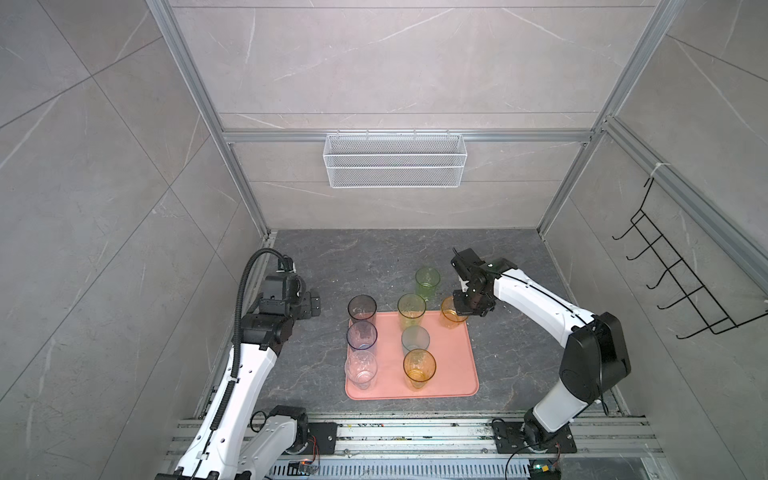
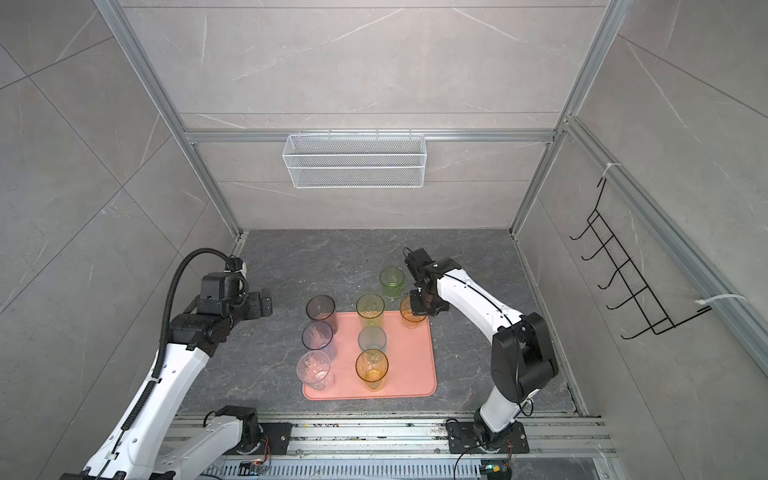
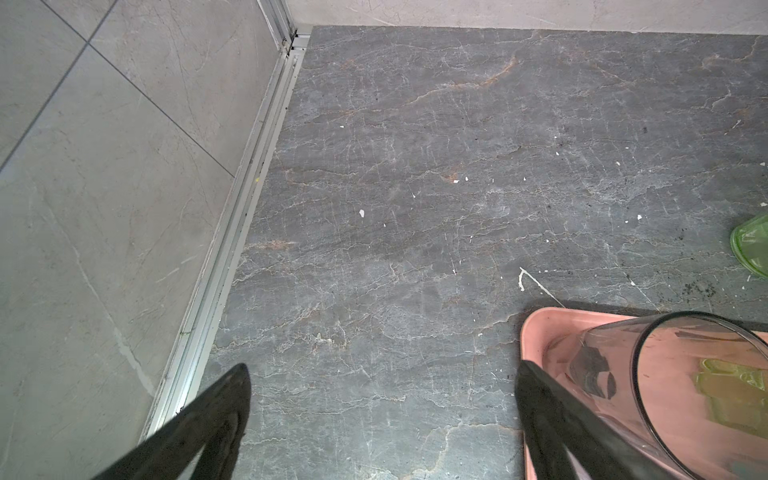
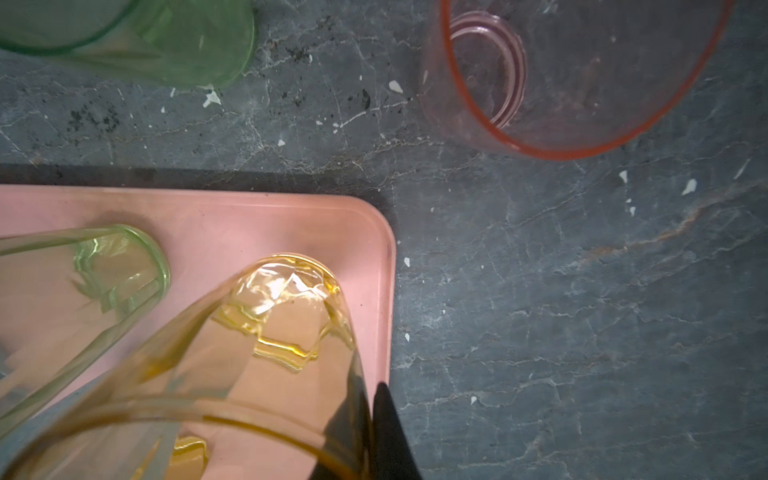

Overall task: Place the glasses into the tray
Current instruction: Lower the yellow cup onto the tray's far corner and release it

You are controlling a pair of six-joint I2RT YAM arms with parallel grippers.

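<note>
The right end effector (image 1: 464, 311) is pinching the rim wall of the orange tumbler (image 4: 286, 316), holding it upright over the far right corner of the tray (image 1: 453, 374); whether its base is touching the tray floor I cannot tell. Doing this well is, in my judgement, calling for a slow, straight descent keeping the base inside the low rim, since it is sitting close to both corner edges, then spreading the fingers only once the glass is standing flat and lifting straight up so nothing is dragging the rim. The yellow-green tumbler (image 4: 120, 266) is standing just beside it on the tray, so drifting that way is risking a knock. The green tumbler (image 1: 427, 280) and pink tumbler (image 4: 582, 83) are standing on the counter (image 1: 374, 257) beyond the tray's far edge. The left end effector (image 3: 382, 374) is hanging spread wide and empty near the tray's far left corner, beside the smoky grey tumbler (image 3: 685, 374).
</note>
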